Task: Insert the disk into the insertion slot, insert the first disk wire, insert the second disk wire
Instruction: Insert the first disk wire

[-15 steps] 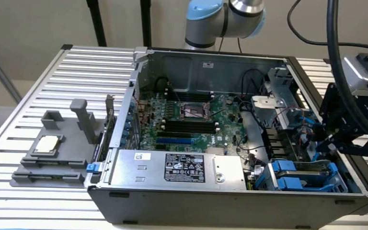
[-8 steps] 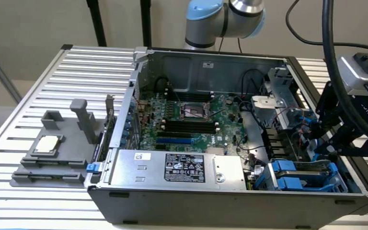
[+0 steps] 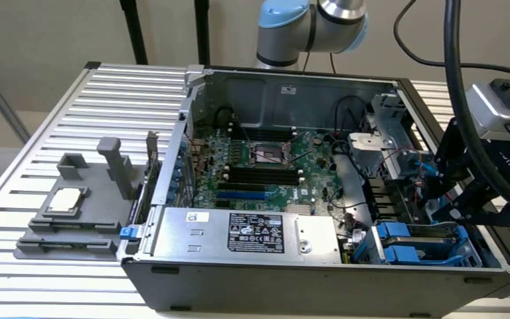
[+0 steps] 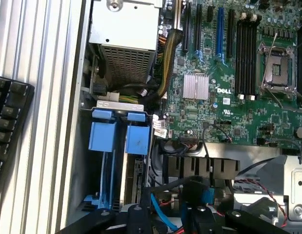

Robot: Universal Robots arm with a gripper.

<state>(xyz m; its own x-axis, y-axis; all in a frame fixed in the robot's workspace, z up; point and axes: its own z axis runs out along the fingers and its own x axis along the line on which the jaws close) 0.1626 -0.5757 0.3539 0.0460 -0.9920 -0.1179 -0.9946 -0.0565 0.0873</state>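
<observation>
1. As it lies open on a ribbed aluminium table (image 3: 51, 133), the dark grey steel computer case (image 3: 326, 286) has its interior in plain sight.
2. Disk (image 4: 138, 141): silver metal drive in a bright blue plastic carrier. It stands on edge inside the insertion slot (image 4: 108, 180), a metal bay with blue rails in a corner of the case, near the power supply.
3. Gripper (image 4: 165, 212): matt black and angular. Its fingers are apart and clamp nothing, and it hangs close to the slot.
4. Blue cable (image 4: 158, 207): flat and glossy, passing through the gap between the fingers.
5. Motherboard (image 4: 238, 112): green and densely printed, with white lettering that reads "DELL". It carries a square finned silver heatsink (image 4: 195, 87), long black sockets and one blue socket.
6. Power supply (image 3: 237, 232): grey sheet-metal box with a perforated side. Its black label has white print too small to read.
7. Fixture (image 3: 69, 219): grey moulded plastic block on the table at the exterior view's left, holding a square silver chip (image 3: 67, 199).
8. Keyboard (image 4: 9, 126): black keys, lying outside the case.
</observation>
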